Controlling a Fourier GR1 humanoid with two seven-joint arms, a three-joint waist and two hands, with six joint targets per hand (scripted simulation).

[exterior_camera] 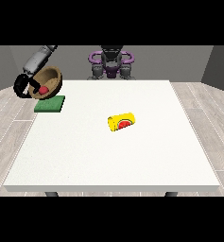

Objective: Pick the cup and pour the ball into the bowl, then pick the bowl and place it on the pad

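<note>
Yellow cylindrical cup (121, 122) lies toppled mid-counter (85, 151); robot hand (24, 86) at the view's left clasps the tilted wooden bowl (50, 80), red ball (44, 89) inside, above the green square pad (50, 104).

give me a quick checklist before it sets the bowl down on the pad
1. Ball in bowl: ok. The red ball lies inside the wooden bowl.
2. Bowl held: ok. The robot hand at the view's left has the bowl lifted off the table.
3. Bowl level: not ok. It is tilted, its opening turned towards the camera.
4. Bowl over the pad: cannot tell. The green pad shows just below it, but one view does not settle the alignment.
5. Pad free: ok. Nothing lies on it.
6. Cup out of the way: ok. The yellow cup lies on its side mid-table, far from the pad.
</note>
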